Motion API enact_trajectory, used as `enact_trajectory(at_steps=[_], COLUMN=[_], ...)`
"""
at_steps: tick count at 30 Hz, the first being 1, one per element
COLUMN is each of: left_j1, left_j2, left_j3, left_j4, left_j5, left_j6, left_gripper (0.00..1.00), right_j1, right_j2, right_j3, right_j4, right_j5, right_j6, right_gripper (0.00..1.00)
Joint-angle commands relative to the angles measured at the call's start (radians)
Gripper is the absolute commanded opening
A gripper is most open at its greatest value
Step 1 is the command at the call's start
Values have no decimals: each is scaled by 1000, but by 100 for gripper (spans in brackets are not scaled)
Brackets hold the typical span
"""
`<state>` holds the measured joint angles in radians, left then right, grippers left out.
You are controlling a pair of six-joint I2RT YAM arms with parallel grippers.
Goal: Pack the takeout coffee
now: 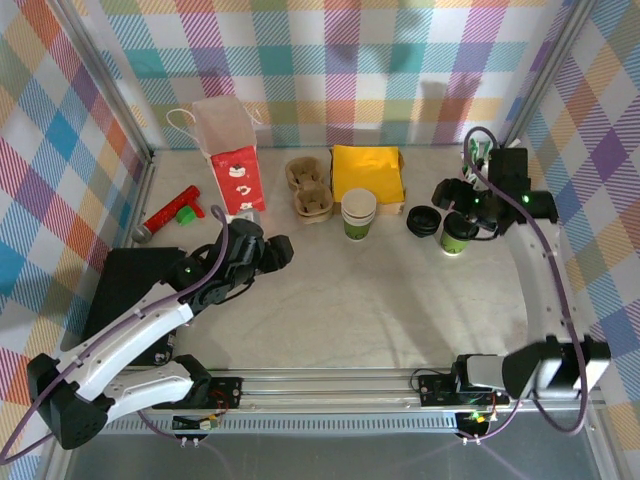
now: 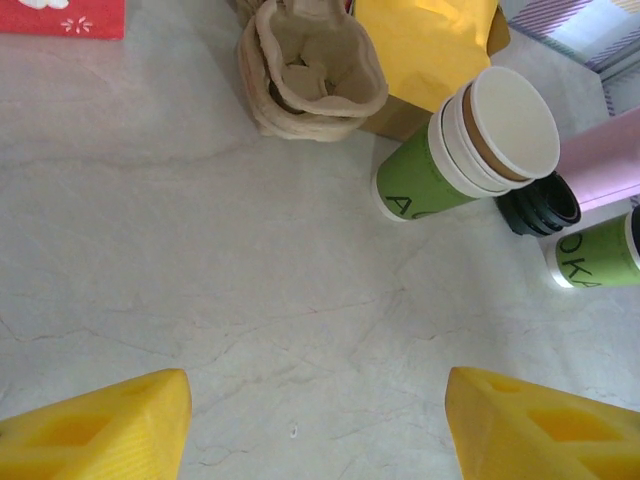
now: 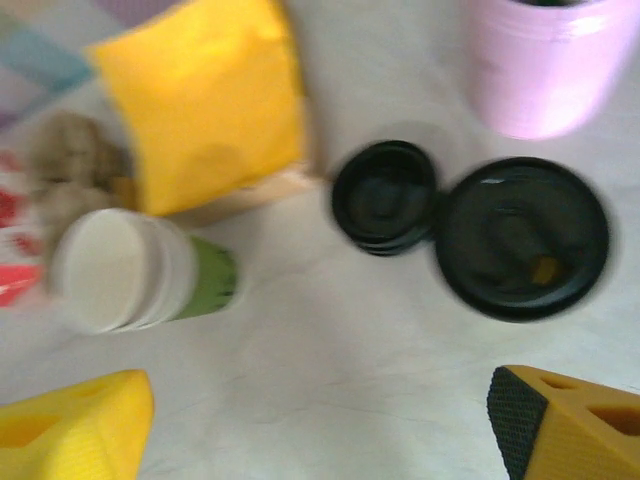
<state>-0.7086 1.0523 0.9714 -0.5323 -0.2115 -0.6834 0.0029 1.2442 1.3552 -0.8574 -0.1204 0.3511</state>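
Right gripper poised over the lidded cup, ready for the grasp.

The takeout coffee stands far right on the table, its black lid just beside a loose lid. The right gripper hangs above it, fingers spread with nothing between them. The left gripper, at the near left, is also spread and empty. Best, I judge, to centre over the cup, drop past the lid and pinch the paper wall gently, clear of the loose lid. Keep it upright on the way left to the cardboard carriers or the paper bag.
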Motion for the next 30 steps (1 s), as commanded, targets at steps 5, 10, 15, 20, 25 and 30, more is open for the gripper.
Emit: enact_trajectory(at_steps=[5, 10, 15, 20, 25, 30], left_j1=[31, 70, 123, 174, 196, 198], left_j2=[135, 277, 421, 544, 668, 770], left_j3=[106, 178, 242, 295, 376, 450], left_j4=[19, 51, 106, 166, 184, 186], left_j5=[-33, -13, 5, 35, 52, 44], left_j6=[59, 77, 121, 135, 133, 118], left_gripper=[68, 68, 67, 67, 66, 61], right_j1=[-3, 32, 75, 127, 184, 212], right_j2=[-126, -145, -160, -195, -241, -241], right_j3=[-231, -366, -474, -561, -635, -667], right_j4=[327, 464, 566, 632, 709, 740], right_j5=[-508, -527, -489, -339, -249, -221], right_j6=[99, 113, 92, 69, 64, 46], right_gripper=[85, 84, 84, 82, 82, 82])
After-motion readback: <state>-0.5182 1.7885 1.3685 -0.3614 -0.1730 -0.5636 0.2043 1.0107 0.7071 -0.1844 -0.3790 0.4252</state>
